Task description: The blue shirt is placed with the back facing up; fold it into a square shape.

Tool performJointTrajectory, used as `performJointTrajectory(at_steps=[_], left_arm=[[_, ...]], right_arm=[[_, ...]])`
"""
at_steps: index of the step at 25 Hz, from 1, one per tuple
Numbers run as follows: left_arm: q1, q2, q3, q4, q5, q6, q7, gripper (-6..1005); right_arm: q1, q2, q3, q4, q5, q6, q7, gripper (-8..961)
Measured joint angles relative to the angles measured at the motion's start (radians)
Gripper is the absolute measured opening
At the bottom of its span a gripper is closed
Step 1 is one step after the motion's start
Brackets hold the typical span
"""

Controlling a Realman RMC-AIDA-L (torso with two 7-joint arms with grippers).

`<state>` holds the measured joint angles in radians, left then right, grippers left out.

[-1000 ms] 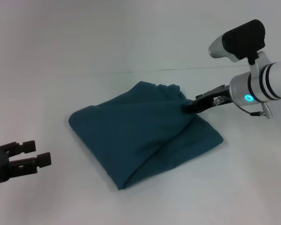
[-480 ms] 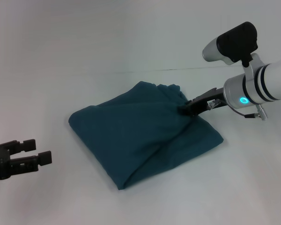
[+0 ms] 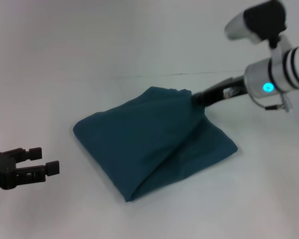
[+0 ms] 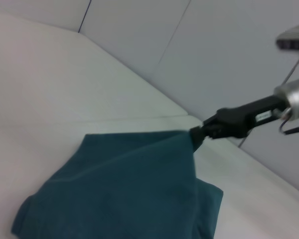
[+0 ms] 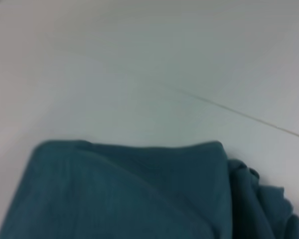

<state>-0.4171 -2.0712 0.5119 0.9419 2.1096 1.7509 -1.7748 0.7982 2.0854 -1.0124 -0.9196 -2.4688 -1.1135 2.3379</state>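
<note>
At the lower left of the head view the left claw [image 3: 46,160] hangs well above the white surface [image 3: 139,40], its two dark fingers parted with nothing between them, well apart from the cloth.

In the middle of that frame lies the blue shirt [image 3: 144,144], folded into a rough diamond-shaped bundle. Its near corner points toward the bottom of the frame, its left corner toward the left claw, and a thick fold runs diagonally across its right half. The upper right corner of the bundle is lifted off the surface into a tented peak, with the fabric sloping down from it.

At the upper right of the frame the right claw [image 3: 195,98] meets that raised peak, closed on a pinch of the shirt's edge. Its silver arm reaches in from the right edge, with a glowing blue ring on the wrist.
</note>
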Motion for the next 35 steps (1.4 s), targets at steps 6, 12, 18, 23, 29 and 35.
performJointTrajectory(at_steps=[6, 12, 18, 23, 29, 35], left_arm=[[-0.003, 0.000, 0.008, 0.000, 0.013, -0.022, 0.000, 934], [-0.003, 0.000, 0.013, 0.000, 0.017, -0.035, 0.008, 934], [-0.003, 0.000, 0.014, -0.001, 0.029, -0.043, 0.009, 933], [-0.003, -0.004, 0.015, -0.005, 0.039, -0.047, 0.009, 933], [-0.005, -0.007, 0.031, -0.014, 0.041, -0.068, 0.008, 933], [-0.006, -0.008, 0.039, -0.021, 0.041, -0.083, 0.008, 933]], right_arm=[[-0.048, -0.001, 0.002, -0.168, -0.001, -0.146, 0.139, 16], [-0.073, -0.002, 0.002, -0.206, -0.031, -0.234, 0.199, 16], [-0.097, 0.002, -0.006, -0.206, -0.063, -0.304, 0.223, 16], [-0.123, -0.004, 0.001, -0.209, -0.064, -0.344, 0.223, 17], [-0.147, -0.010, -0.005, -0.197, -0.071, -0.397, 0.214, 17], [-0.159, -0.006, 0.001, -0.187, -0.115, -0.439, 0.203, 16]])
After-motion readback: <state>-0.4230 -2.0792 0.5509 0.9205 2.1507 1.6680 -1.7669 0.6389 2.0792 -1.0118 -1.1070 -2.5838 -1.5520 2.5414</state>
